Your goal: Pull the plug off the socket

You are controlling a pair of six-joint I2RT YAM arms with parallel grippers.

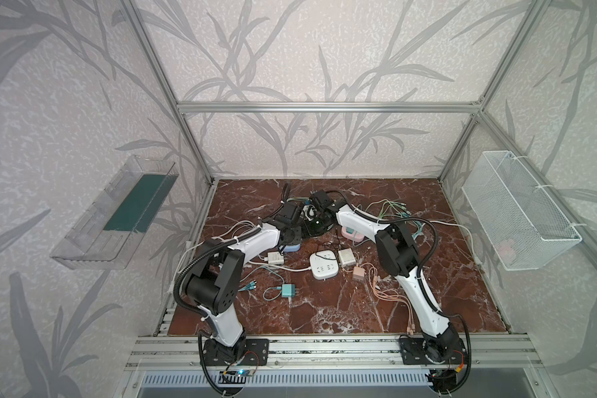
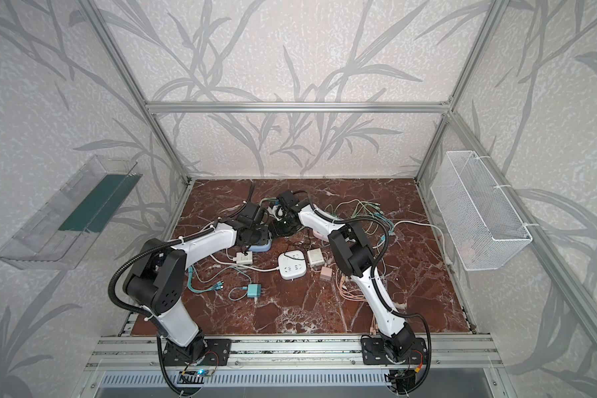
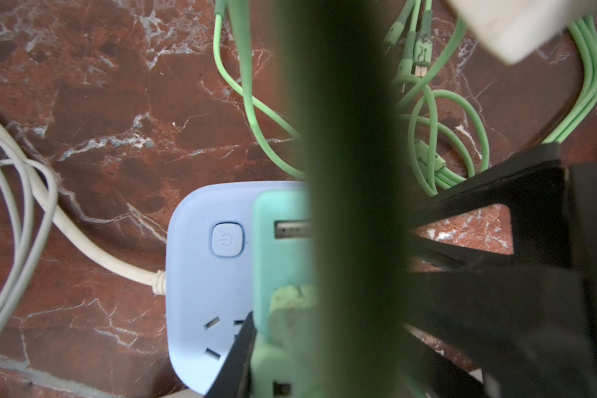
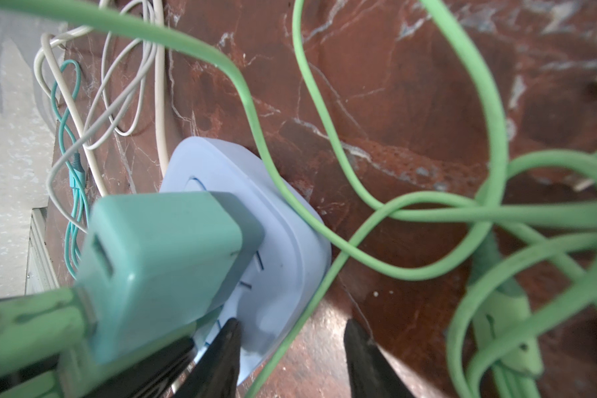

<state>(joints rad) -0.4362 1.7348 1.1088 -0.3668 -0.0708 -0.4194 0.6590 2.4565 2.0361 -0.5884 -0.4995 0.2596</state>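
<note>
Two tools meet at the blue socket [image 3: 200,275] on the tabletop [image 3: 100,138], where the teal plug [image 3: 283,248] stands upright in its top face. The left tool [image 3: 290,327] is closed narrow on the plug's sides, while the right tool [image 4: 292,330] is half open, one finger [image 4: 230,341] on the socket. The pull probably runs straight up off that face, which makes it the left arm's job.

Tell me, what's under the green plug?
Under the green plug sits a light blue socket block, lying on the marble table. Its power button and some empty slots show. What lies right beneath the plug's body is covered.
</note>
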